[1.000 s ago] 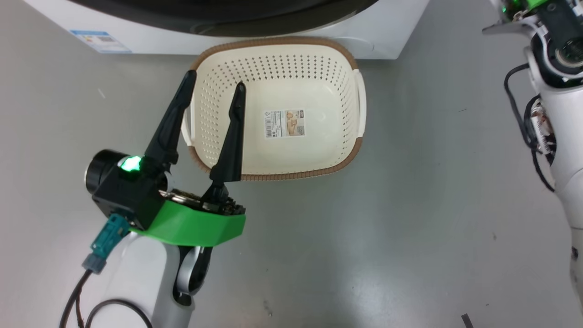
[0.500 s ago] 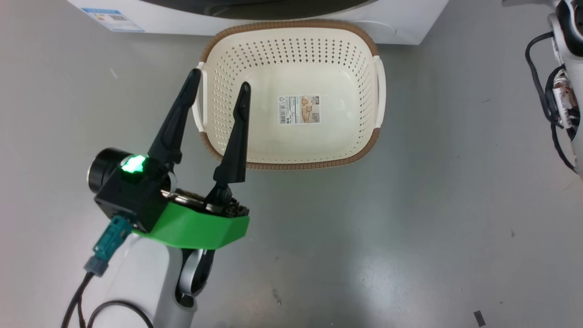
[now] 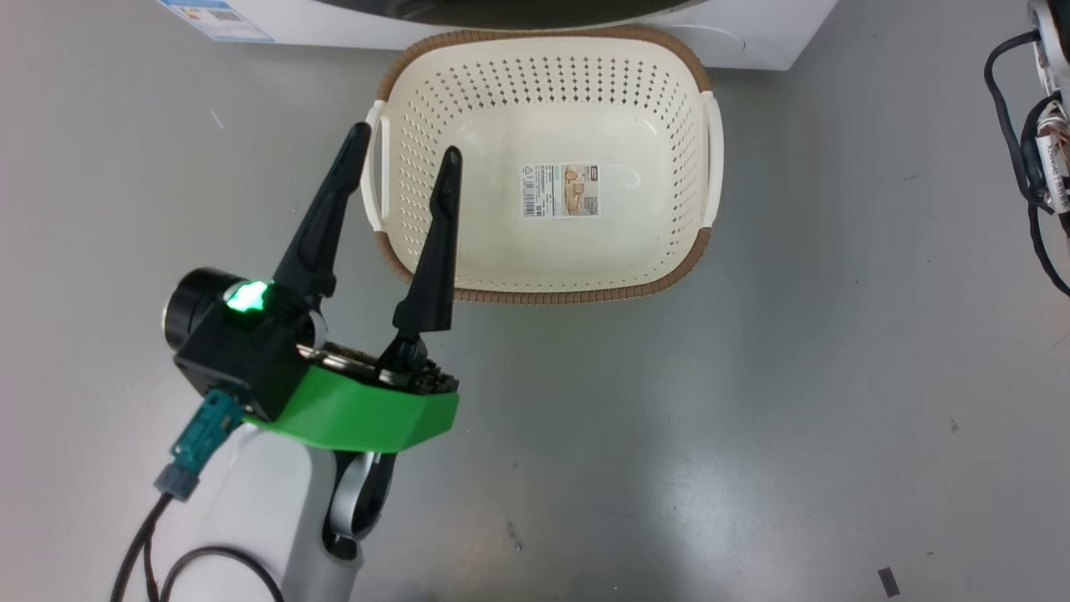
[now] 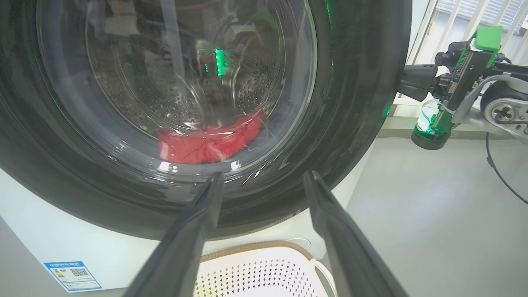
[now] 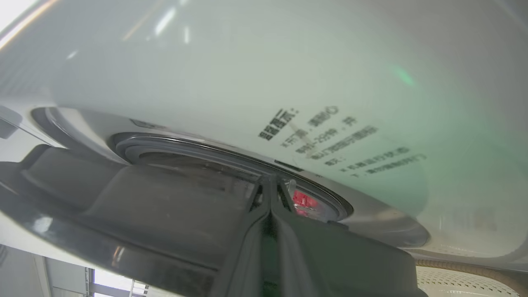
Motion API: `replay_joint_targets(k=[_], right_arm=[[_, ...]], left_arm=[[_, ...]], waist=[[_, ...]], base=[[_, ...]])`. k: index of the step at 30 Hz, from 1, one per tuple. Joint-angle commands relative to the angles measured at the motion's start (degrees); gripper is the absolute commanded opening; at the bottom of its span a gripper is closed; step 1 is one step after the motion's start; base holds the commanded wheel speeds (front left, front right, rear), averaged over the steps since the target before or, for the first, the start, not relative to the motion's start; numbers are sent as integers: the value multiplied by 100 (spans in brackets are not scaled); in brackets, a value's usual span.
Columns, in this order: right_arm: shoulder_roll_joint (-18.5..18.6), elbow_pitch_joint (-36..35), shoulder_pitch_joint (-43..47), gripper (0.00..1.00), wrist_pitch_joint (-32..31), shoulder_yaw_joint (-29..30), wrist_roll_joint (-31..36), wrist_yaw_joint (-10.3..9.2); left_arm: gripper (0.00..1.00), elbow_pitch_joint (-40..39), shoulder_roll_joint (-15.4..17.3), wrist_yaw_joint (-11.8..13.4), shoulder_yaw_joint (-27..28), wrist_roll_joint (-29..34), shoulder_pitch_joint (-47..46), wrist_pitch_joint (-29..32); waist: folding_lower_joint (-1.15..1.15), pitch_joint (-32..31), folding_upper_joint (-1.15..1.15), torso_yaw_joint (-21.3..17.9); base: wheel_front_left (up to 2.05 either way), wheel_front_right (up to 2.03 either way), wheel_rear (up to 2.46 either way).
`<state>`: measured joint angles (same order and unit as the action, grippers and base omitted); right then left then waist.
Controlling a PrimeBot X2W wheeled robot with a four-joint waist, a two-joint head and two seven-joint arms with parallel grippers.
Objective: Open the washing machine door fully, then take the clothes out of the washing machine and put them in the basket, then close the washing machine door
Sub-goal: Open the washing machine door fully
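Door-opening step in hand. Nearest, at 8 o'clock of the empty basket (image 3: 543,294), left gripper (image 3: 405,142) spread wide, holding nothing. Beyond, at 3 o'clock on the washing machine door (image 4: 354,103), right gripper (image 5: 270,185) pressed together, wedged at the rim. Next, probably: levering it fully outward, above the basket. Farthest, red clothes (image 4: 210,140) inside the washing machine (image 4: 62,243).

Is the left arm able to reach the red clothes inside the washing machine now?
Probably not yet. The red clothes lie behind the glass of the door, which covers the opening in the left wrist view. The left gripper, jaws open, faces that glass.
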<state>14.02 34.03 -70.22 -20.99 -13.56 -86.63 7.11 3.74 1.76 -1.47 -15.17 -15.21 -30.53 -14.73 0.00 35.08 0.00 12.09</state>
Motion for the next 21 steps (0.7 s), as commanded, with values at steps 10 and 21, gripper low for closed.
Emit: replay_joint_targets(k=[10,21], right_arm=[[-243,-217,-78,0,-649,-139,-350,37],[-267,-376,222,0,-951,-185,-500,37]], left_arm=[[100,-56,112,39,138,-20,-36,-27],[100,-3,111,73,178,20,-28,-27]], waist=[[0,-14,0,-29],[0,-151,0,-87]], base=[[0,0,0],[0,0,0]])
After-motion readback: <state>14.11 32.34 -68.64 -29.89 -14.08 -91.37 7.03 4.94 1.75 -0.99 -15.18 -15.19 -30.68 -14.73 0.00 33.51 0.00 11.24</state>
